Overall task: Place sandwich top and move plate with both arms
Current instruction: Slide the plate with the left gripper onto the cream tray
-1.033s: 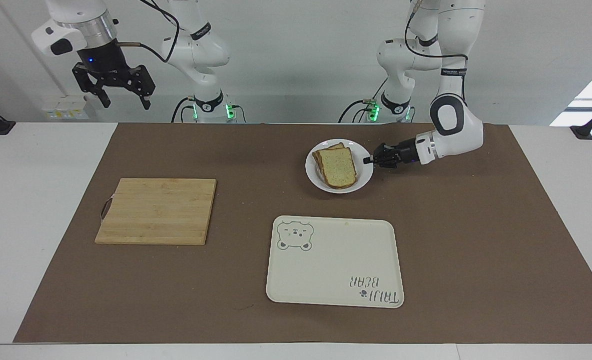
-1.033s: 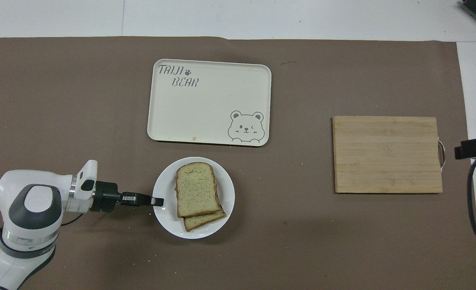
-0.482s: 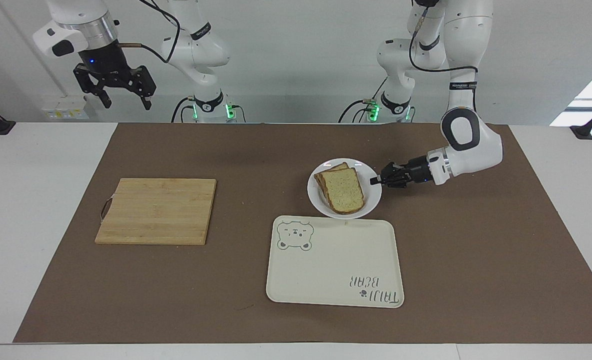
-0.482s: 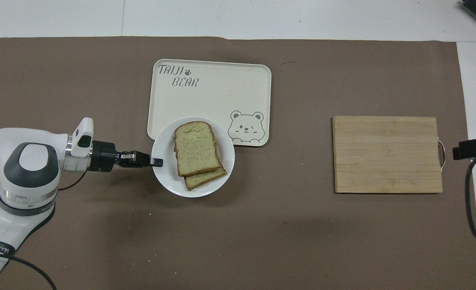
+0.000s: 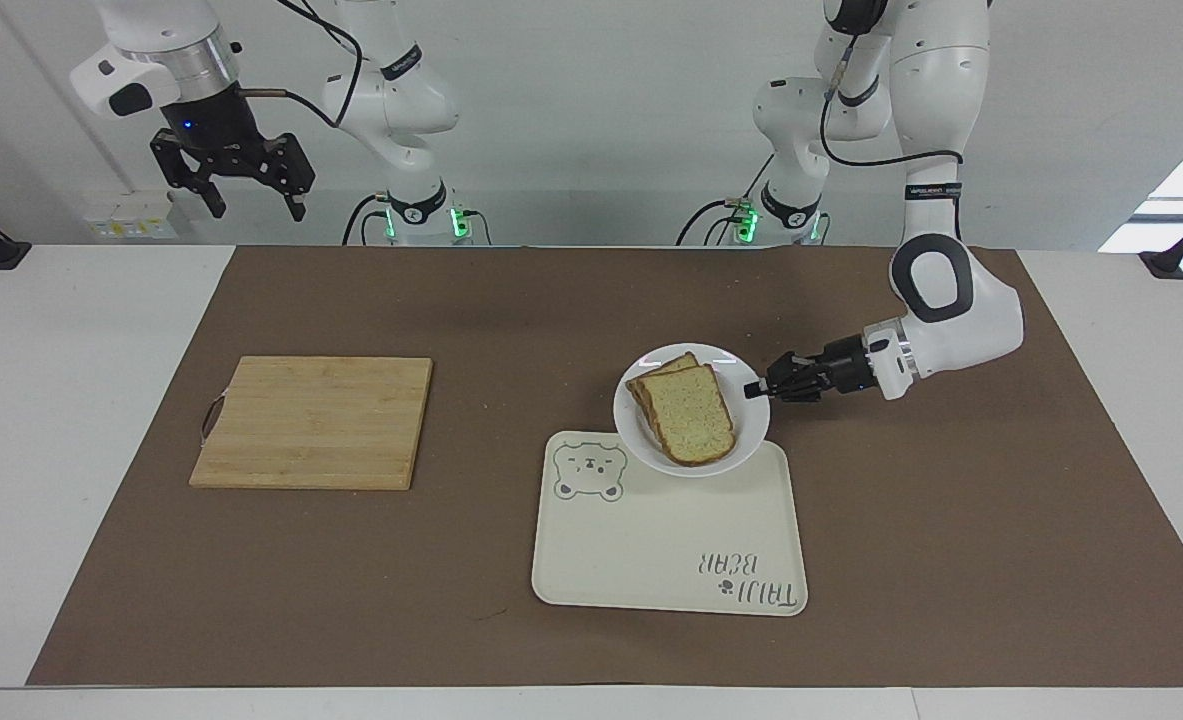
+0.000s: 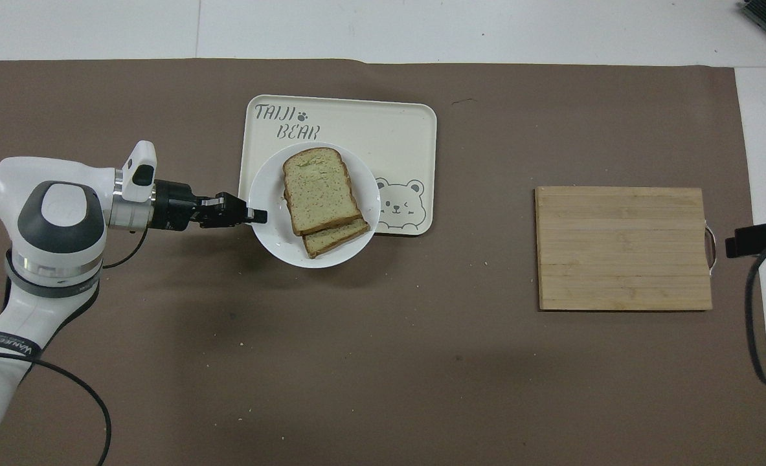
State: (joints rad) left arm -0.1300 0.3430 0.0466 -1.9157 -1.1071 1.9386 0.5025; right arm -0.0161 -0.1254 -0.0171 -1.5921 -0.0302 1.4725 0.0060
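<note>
The small white plate (image 5: 741,445) (image 6: 267,230) carries the sandwich, with the speckled sandwich top (image 5: 691,415) (image 6: 319,189) lying on a lower slice. My left gripper (image 5: 752,390) (image 6: 259,215) is shut on the plate's rim at the left arm's end and holds it raised over the robot-side edge of the cream bear tray (image 5: 671,545) (image 6: 383,129). My right gripper (image 5: 249,205) is open and waits high above the table's edge at the right arm's end; the overhead view shows only a dark part of it (image 6: 755,238).
A wooden cutting board (image 5: 313,422) (image 6: 623,248) lies on the brown mat toward the right arm's end. A black cable loops at the edge of the overhead view (image 6: 755,323).
My left gripper has carried the plate with the sandwich away from the robots, from the mat to over the bear tray's near edge. The right arm has barely moved.
</note>
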